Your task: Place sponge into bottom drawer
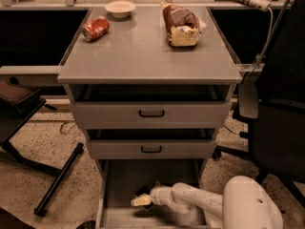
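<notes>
The bottom drawer [114, 190] is pulled open at the foot of the grey cabinet, with its flat grey floor showing. My white arm reaches into it from the lower right. My gripper [147, 198] is inside the drawer, left of centre, open at the sponge [140, 202]. My gripper's pale yellow finger sticks out to the left, with the dark sponge beside it. The sponge is low in the drawer; I cannot tell whether it touches the drawer floor.
The two upper drawers with black handles [151, 113] are slightly open. On the cabinet top are a red can [95, 28], a white bowl [120, 8] and a bagged bread loaf [181, 24]. A black chair [276, 128] stands to the right and a dark stand leg [57, 180] to the left.
</notes>
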Controlling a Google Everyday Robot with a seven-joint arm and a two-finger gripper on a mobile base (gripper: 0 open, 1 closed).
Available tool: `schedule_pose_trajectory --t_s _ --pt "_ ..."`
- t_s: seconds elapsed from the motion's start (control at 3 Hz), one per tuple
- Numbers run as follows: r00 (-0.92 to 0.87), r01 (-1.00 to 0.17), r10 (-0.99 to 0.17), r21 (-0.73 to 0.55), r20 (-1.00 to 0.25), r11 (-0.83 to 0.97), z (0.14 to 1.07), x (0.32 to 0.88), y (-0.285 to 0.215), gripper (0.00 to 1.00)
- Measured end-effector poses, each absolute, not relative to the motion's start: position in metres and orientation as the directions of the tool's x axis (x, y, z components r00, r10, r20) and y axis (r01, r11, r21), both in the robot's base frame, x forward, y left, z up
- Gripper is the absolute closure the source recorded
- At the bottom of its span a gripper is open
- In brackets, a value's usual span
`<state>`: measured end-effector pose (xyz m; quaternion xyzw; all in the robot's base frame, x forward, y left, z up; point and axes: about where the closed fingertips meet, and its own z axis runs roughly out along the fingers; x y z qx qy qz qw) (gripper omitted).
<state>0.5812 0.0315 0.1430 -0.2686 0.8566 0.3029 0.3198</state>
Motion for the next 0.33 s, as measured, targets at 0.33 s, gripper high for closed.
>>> schedule_pose_trajectory --t_s 0.33 --pt "-0.651 -0.654 -0.266 0.347 -0.711 0.672 0.143 0.5812 0.0315 0.0"
